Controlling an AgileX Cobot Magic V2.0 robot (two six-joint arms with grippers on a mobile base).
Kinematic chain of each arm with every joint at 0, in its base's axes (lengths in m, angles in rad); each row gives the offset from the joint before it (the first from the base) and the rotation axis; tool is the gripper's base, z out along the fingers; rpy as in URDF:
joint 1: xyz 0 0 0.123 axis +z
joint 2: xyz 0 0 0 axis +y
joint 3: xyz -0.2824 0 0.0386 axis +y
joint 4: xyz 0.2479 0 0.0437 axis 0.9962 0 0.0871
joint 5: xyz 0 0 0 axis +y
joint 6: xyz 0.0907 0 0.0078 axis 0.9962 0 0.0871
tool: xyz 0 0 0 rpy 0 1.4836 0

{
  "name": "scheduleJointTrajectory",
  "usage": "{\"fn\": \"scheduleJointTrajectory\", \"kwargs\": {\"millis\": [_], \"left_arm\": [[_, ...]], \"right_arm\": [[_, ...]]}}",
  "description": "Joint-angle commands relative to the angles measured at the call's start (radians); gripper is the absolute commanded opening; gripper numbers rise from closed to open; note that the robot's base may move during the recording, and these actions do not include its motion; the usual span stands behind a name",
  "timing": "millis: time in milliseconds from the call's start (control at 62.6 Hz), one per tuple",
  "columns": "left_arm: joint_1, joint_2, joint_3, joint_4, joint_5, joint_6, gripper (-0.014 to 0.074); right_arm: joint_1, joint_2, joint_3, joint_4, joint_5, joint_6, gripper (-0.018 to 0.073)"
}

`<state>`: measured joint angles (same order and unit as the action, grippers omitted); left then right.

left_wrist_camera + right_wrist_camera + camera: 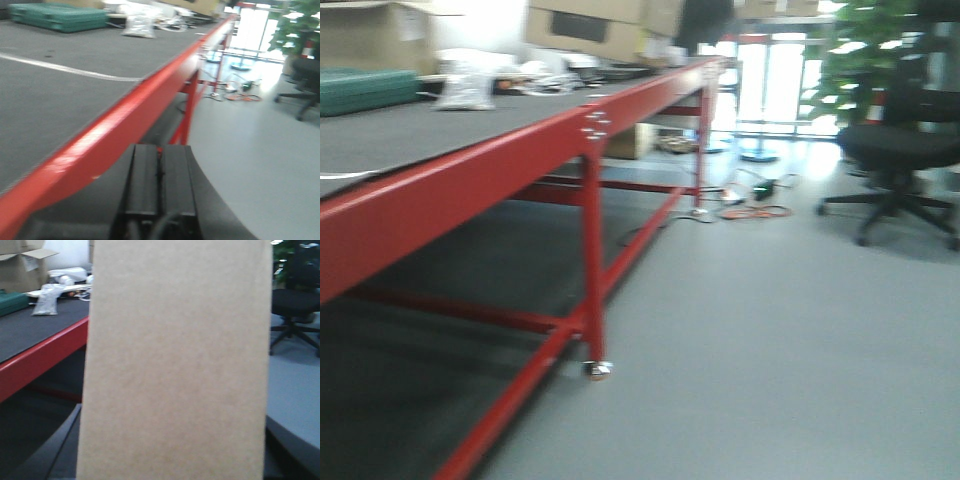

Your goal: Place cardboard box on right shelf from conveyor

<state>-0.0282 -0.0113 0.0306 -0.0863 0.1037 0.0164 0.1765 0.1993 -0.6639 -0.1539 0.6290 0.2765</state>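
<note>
Plain tan cardboard box (175, 365) right up against the right wrist lens, filling it top to bottom. Its broad flat face is turned back at the camera and its long axis stands upright, with just a slight lean. It sits between the right jaws: dark shapes flank its lower corners and it hangs clear of the belt. I read those jaws as clamped on it, though the contact itself is hidden.

It looks light and stiff, matte enough not to slip. The panels would likely dent, so a hold across the narrow sides, down low, seems right.

Off to the left of the right jaws runs the dark grey conveyor belt with its red edge (30, 335). The left jaws have their black pads (145, 175) pressed together, empty, that red edge just ahead of them. No steel shelf in any view.
</note>
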Motion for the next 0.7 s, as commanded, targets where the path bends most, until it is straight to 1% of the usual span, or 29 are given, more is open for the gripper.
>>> {"fn": "scheduleJointTrajectory", "kwargs": {"millis": [0,687], "left_arm": [[-0.007,-0.013,-0.003,-0.005,-0.09,-0.005,-0.0119],[-0.007,-0.013,-0.003,-0.005,-0.09,-0.005,-0.0119]], "right_arm": [[-0.004,0.017,-0.029,-0.014,-0.104,-0.008,0.0216],[-0.004,0.017,-0.029,-0.014,-0.104,-0.008,0.0216]]}}
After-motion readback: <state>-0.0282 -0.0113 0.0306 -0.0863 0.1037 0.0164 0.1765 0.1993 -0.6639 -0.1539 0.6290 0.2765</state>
